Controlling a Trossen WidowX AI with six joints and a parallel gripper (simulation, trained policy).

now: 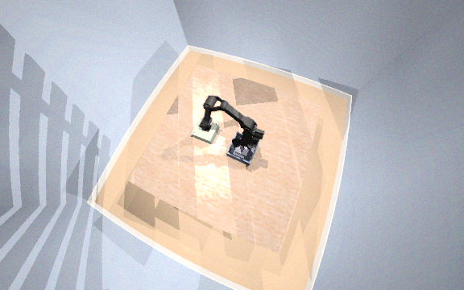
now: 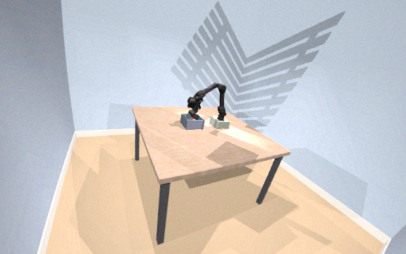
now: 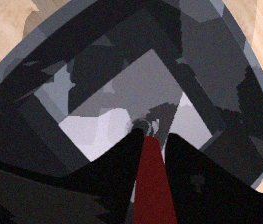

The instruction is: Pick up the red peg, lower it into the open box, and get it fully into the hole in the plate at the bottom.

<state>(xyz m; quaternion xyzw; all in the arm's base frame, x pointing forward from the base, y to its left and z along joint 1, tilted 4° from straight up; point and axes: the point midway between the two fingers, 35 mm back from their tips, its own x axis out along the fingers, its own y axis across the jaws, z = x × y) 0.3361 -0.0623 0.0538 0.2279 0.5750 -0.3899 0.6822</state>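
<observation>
The red peg point(image 2: 193, 117) point(image 3: 154, 182) is pinched by the gripper point(image 2: 192, 115) point(image 3: 154, 138) — over the open box point(image 1: 249, 163) point(image 2: 194, 124) point(image 3: 262, 60), at the wrist frame's lower centre.

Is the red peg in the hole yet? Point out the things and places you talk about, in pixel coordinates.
Not fully: the gripper point(image 1: 243, 147) point(image 2: 192, 118) point(image 3: 154, 138) pinches the red peg point(image 2: 193, 117) point(image 3: 154, 185), much of it showing above the plate point(image 3: 127, 90). Whether its tip has entered, I cannot tell.
</observation>
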